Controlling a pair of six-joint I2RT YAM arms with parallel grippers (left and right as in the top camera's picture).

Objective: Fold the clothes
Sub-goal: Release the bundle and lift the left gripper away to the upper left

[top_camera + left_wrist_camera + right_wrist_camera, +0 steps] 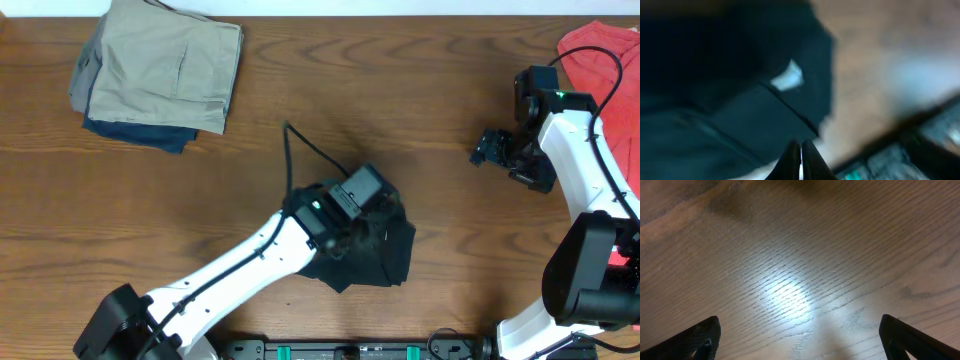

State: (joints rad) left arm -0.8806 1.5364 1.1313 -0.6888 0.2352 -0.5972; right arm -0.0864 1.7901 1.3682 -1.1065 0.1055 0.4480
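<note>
Overhead, the black short-sleeved T-shirt of soft fabric (385, 255) lies bunched in a dark heap on the brown wooden table (450, 60). It is not yet laid flat, and it probably has to be spread before any fold. The white left arm (240, 255) reaches in from the shirt's near-left side, forearm stretched long and wrist tipped down onto the heap. Well off to the shirt's far right, the right gripper (492, 148) hangs over bare wood, seemingly parked clear. A folded stack of khaki and navy garments (160, 70) sits well beyond the shirt's far left, and a red cloth (600, 50) lies well beyond its far right. In the blurred left wrist view, the left gripper (801, 160) is clenched tight at the shirt's edge, below the white collar tag (788, 78); whether fabric is pinched I cannot tell. In the right wrist view, the fingertips (702, 337) stand wide apart, released, grasping nothing.
</note>
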